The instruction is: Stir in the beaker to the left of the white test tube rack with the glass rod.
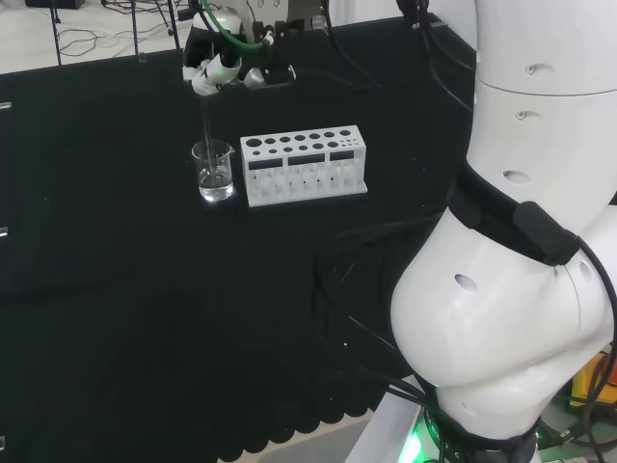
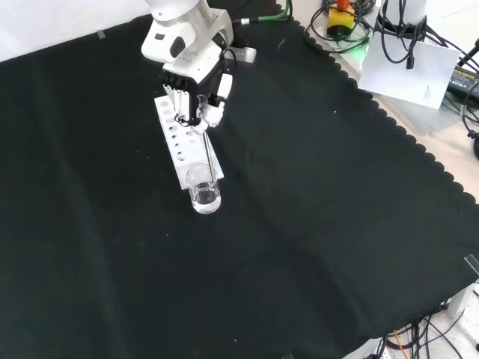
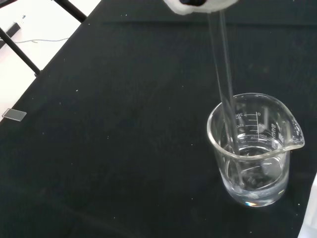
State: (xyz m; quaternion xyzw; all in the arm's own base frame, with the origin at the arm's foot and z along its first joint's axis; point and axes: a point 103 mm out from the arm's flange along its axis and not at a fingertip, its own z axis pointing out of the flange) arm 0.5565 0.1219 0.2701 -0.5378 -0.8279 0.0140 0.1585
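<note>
Glass rod standing in the beaker

The black and white hand (image 2: 196, 88) pinches the thin clear glass rod (image 3: 225, 94) with curled fingers; its lower end sits inside the clear glass beaker (image 1: 213, 171), just beside the white test tube rack (image 1: 304, 164).

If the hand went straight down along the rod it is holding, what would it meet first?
Most likely the rim of the clear glass beaker: the hand sits above it, gripping the thin glass rod, whose lower end already stands inside. The white test tube rack stands beside that line.
</note>
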